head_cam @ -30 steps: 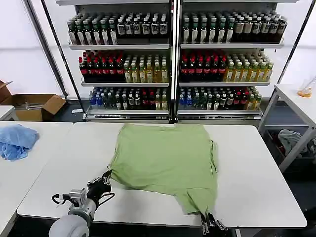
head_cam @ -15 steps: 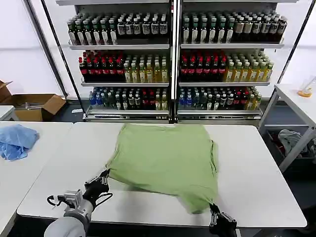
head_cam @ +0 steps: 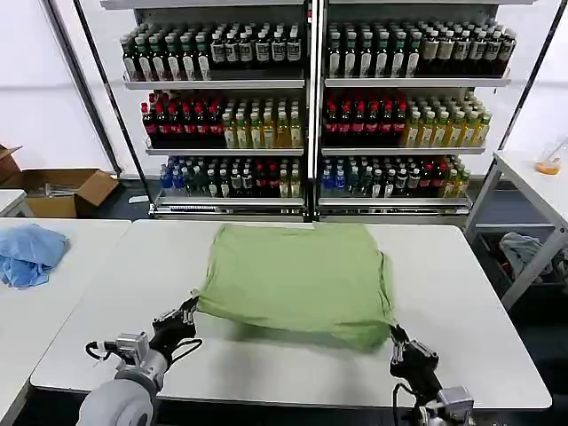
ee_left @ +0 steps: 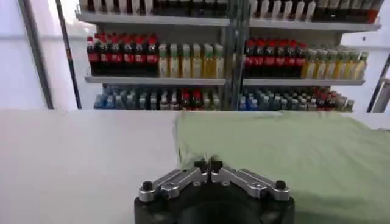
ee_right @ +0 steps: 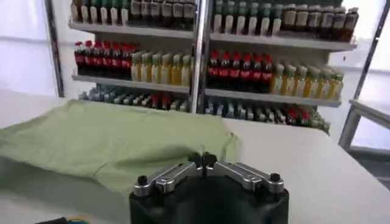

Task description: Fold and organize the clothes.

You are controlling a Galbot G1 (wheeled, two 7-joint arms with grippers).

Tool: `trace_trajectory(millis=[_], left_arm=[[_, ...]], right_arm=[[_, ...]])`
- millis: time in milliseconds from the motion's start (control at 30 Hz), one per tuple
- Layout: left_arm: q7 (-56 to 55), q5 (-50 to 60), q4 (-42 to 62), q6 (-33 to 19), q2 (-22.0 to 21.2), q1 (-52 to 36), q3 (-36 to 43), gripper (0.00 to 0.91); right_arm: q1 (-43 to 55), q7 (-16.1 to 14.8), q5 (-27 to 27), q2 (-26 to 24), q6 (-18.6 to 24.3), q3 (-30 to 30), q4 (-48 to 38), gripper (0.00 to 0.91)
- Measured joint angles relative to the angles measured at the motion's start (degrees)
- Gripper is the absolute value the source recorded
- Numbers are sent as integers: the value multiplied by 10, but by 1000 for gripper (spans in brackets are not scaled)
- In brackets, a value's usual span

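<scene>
While the left gripper (head_cam: 189,311) pinches the near left corner of the light green shirt (head_cam: 297,280), its fingertips (ee_left: 208,164) are pressed together on the cloth edge, and the rest of the garment spreads away ahead of it and toward the other arm. At the opposite near corner the right gripper (head_cam: 397,337) is likewise closed on the fabric, its fingers (ee_right: 204,160) meeting over a fold of green (the cloth bunches just in front of them). Between the two grippers the near hem hangs raised off the white table (head_cam: 479,319), sagging slightly in the middle, with shadow beneath it; the far part of the shirt lies flat on the tabletop, beyond both tools. From the head view the raised edge seems held at about the same height on both sides, though that is hard to judge. Well off to the left gripper's outer side, a light blue cloth (head_cam: 28,252) rests on a neighbouring table.
</scene>
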Motion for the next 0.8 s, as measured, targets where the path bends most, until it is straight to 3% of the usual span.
trace_trajectory(millis=[400, 733, 767, 800], left_arm=[[-1, 23, 74, -4, 1, -71, 39, 20], [-2, 45, 142, -11, -5, -134, 76, 20], [-2, 46, 149, -12, -6, -139, 79, 60], [-2, 48, 154, -13, -6, -143, 81, 131]], right_arm=[[144, -7, 6, -13, -7, -65, -101, 0], [191, -8, -11, -4, -8, -91, -156, 0], [192, -8, -12, -3, -10, -92, -158, 0], [194, -9, -14, -2, -12, -92, -160, 202]])
